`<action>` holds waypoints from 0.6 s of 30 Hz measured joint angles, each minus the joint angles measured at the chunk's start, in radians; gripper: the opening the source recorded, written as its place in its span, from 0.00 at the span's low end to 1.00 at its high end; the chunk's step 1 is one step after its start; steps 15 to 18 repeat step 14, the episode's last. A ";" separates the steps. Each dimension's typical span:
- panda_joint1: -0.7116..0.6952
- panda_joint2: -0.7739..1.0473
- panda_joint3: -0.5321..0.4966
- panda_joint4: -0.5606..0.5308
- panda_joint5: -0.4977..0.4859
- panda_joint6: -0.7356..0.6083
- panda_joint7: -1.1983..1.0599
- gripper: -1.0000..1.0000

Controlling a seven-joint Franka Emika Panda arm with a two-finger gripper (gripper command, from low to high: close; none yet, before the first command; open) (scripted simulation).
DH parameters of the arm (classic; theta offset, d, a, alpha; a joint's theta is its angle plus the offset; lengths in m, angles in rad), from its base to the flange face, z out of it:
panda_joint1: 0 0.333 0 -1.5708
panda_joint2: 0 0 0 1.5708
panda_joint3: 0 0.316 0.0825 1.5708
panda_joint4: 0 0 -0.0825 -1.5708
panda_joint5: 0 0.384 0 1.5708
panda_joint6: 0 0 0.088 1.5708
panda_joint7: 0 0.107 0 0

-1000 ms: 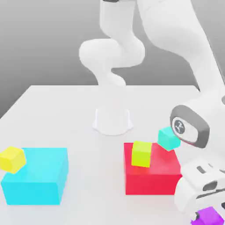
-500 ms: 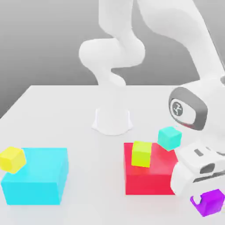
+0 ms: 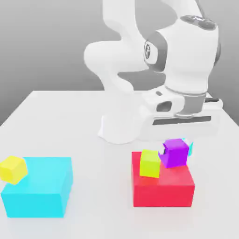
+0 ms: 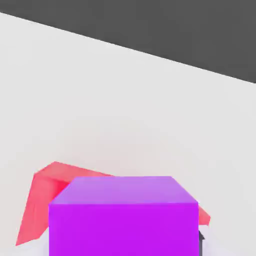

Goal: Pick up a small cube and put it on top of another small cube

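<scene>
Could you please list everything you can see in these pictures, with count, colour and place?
Purple cube: one, purple, carried under the tool, above the red block's far right corner.
Teal cube: one, teal, a sliver behind the purple cube.
Lime-green cube: one, lime green, on the red block.
Red block: one, red, on the table at the exterior view's right.
Cyan block: one, cyan, at the exterior view's left.
Yellow cube: one, yellow, at the cyan block's left corner.
Table: one, white.
Arm: one, white.
Tool: one, shut on the purple cube.

teal cube (image 3: 188, 145) mostly behind purple cube (image 3: 174, 152)
</scene>
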 joint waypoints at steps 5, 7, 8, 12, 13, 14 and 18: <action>0.019 -0.181 -0.050 -0.124 0.074 -0.050 -0.067 0.00; 0.020 -0.173 -0.054 -0.157 0.086 -0.008 -0.077 0.00; 0.018 -0.150 -0.052 -0.169 0.088 0.028 -0.078 0.00; 0.012 -0.040 -0.041 -0.207 0.085 0.175 -0.074 1.00; 0.012 -0.040 -0.041 -0.207 0.085 0.175 -0.074 1.00; 0.012 -0.040 -0.041 -0.207 0.085 0.175 -0.074 1.00; 0.012 -0.040 -0.041 -0.207 0.085 0.175 -0.074 1.00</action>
